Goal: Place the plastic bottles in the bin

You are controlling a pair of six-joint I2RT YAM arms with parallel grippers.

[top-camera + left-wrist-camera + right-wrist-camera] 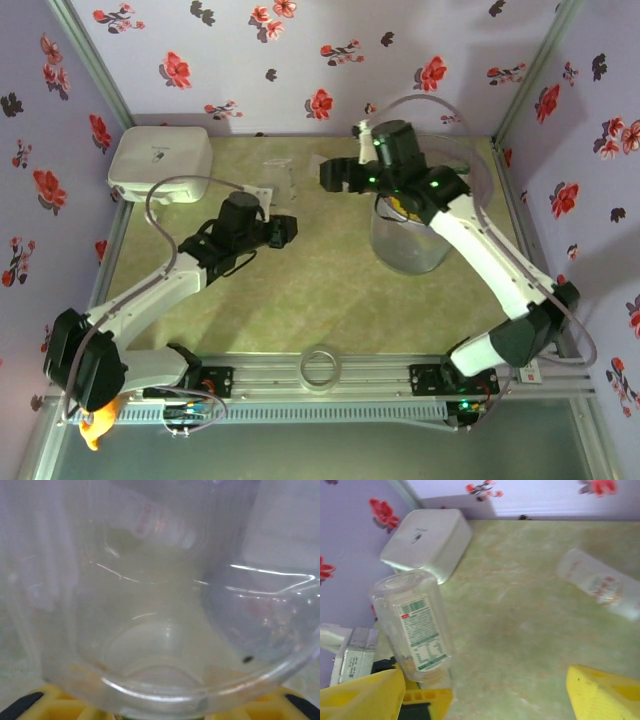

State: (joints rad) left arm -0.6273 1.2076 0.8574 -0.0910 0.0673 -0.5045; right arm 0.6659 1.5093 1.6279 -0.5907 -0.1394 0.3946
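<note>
My left gripper (283, 231) is shut on a clear plastic bottle (160, 630), which presses close against the left wrist camera between the yellow fingers. In the right wrist view that bottle (415, 625) stands upside down with a green and white label, its neck end in the left gripper's yellow fingers (422, 697). My right gripper (485, 695) is open just right of that bottle, with nothing between its fingers. Another clear bottle with a red label (600, 582) lies on the table beyond. The translucent bin (410, 245) stands under the right arm, with something yellow inside.
A white rounded box (160, 160) sits at the back left corner. A clear tape ring (320, 366) lies at the near edge between the arm bases. Flowered walls close in the table on three sides.
</note>
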